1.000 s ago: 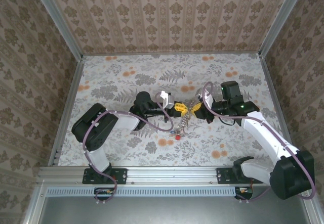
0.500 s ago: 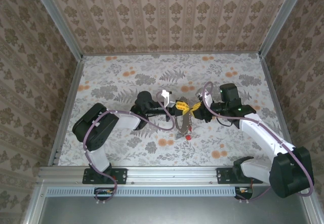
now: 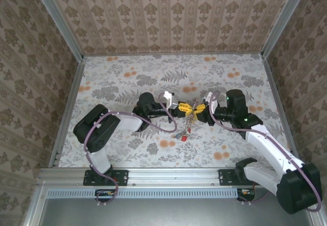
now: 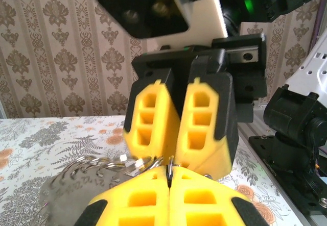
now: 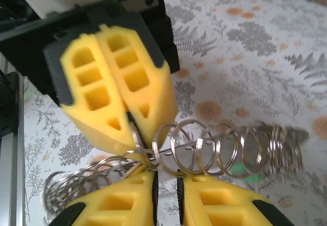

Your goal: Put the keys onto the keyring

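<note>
Item, left gripper (image 3: pixel 182 107): yellow pads pressed flat together, clamped on a wire turn of the keyring (image 3: pixel 190 117). The right wrist view has the wire running straight into the seam between its fingers (image 5: pixel 145 91). Item, right gripper (image 3: pixel 201 108): nose to nose with the left one above the middle of the table (image 3: pixel 127 73), pads a little apart with a dark slot between them. The nearest loop lies at the mouth of that slot rather than visibly nipped. Item, keyring: a string of silvery wire loops, held partway along in the left claw, the rest stretching out on both sides of the two claws. From the right wrist the keyring (image 5: pixel 230 149) fans out to the right as a row of overlapping rings. To my eye one claw serves as the vice, so the other is free to work a loop or bring a key to it. Item, keys (image 3: pixel 182 135): small coloured heads, a red one lowest, bunched at the bottom of the loops on the side towards the arm bases. They seem to hang from the ring, though whether each is threaded is too small to tell. Containers: no box or tray on show; the ring itself is the only holder, and the patterned walls (image 3: pixel 168 17) fence in the table.
</note>
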### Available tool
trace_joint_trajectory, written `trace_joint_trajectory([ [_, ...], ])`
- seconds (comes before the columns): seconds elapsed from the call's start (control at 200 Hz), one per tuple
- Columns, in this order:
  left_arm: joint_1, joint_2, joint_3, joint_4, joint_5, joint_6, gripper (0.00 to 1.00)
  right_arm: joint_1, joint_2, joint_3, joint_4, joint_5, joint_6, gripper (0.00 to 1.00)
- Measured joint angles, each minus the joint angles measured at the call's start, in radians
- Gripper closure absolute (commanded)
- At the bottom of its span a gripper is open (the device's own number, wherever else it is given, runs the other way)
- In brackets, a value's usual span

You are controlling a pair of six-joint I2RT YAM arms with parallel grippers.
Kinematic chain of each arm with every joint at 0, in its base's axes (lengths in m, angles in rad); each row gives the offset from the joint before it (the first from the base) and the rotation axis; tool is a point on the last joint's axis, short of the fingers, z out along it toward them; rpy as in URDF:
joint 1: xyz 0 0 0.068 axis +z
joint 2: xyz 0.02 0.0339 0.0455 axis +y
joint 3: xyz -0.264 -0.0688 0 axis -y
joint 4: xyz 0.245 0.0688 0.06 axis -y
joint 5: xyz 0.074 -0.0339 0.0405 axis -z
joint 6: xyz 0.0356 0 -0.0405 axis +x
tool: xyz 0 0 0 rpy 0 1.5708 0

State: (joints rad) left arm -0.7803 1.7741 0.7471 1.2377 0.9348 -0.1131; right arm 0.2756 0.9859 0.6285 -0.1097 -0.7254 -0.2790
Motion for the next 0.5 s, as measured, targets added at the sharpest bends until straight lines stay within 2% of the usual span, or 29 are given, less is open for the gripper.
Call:
trace_joint_trajectory([
  [0.5, -0.006, 0.0, 0.0, 0.002, 0.0, -0.001, 1.0, 0.0, -0.066, -0.044, 0.039, 0.0, -0.013, 0.73],
])
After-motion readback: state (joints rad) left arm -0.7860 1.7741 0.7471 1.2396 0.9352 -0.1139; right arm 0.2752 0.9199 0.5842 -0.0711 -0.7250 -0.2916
